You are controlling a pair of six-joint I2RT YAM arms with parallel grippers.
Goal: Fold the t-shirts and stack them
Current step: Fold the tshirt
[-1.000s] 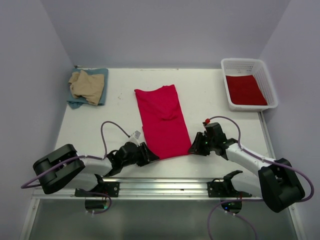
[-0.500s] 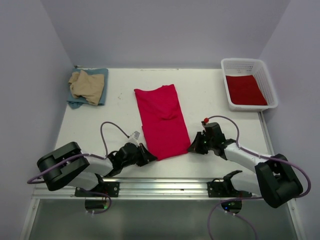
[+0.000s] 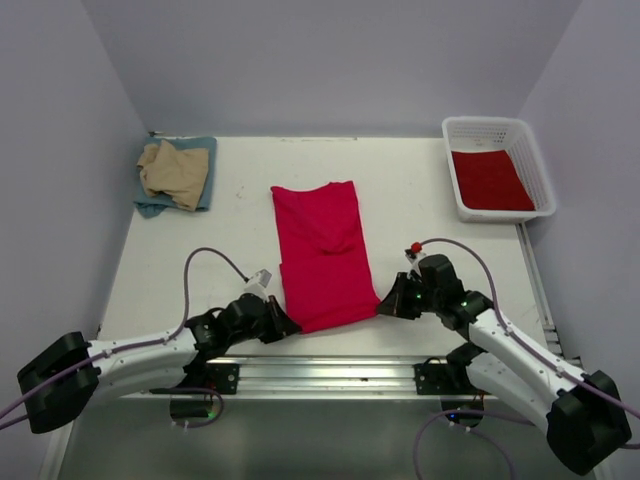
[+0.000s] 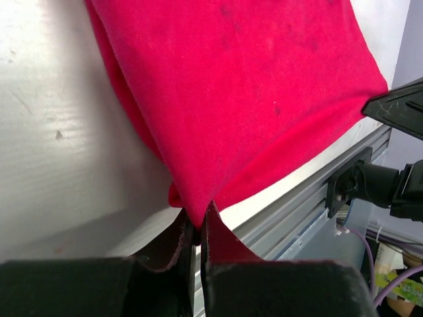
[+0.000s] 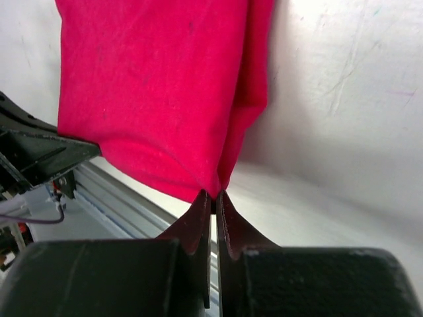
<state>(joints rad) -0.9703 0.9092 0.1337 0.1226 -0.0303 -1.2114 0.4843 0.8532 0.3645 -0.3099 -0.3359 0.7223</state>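
Two crumpled t-shirts are seen at the far left corner of the white table (image 3: 430,190): a tan cloth shirt (image 3: 175,168) is heaped on a blue-grey one (image 3: 152,207). Nearer the front edge, the left gripper (image 3: 287,325) is clenched on the near left corner of a plain bright red t-shirt (image 3: 320,255). In the left wrist view a thin pinch of cloth is caught between its dark fingers (image 4: 168,241). The red shirt is laid in the middle of the table as a long band folded lengthwise, with its far end flat and its near edge held between the two grippers. A small crease is seen across its middle. The near right corner is gripped in the same way by the right gripper (image 3: 383,305), whose jaws are pressed together on the fabric. At the far right corner a white plastic lattice basket (image 3: 497,127) is placed, with a dark red folded cloth (image 3: 490,180) lying flat in it.
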